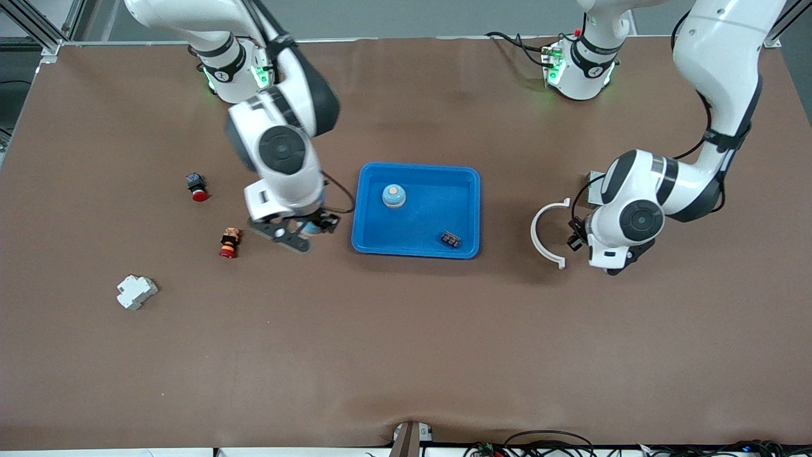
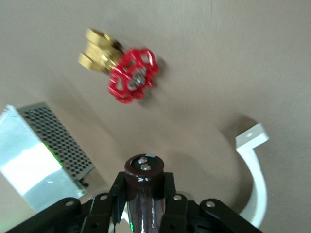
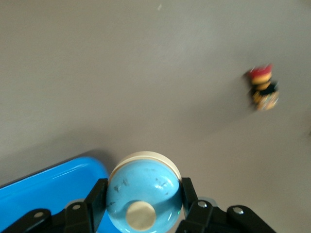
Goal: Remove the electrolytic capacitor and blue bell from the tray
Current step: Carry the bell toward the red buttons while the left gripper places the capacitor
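over brown table (image 1: 406, 355), left tool (image 2: 146, 194) clamps capacitor (image 2: 144, 182), right tool (image 3: 143, 204) bell (image 3: 143, 194).

White arms, black joints, cables

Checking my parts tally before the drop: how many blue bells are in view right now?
2. One bell sits in the blue tray. The other bell is held in the right gripper, up beside the tray's edge at the right arm's end. None seems hidden.

The left hand (image 2: 145, 196) grips a dark capacitor (image 2: 143, 187) above a red-wheeled brass valve (image 2: 127, 73).
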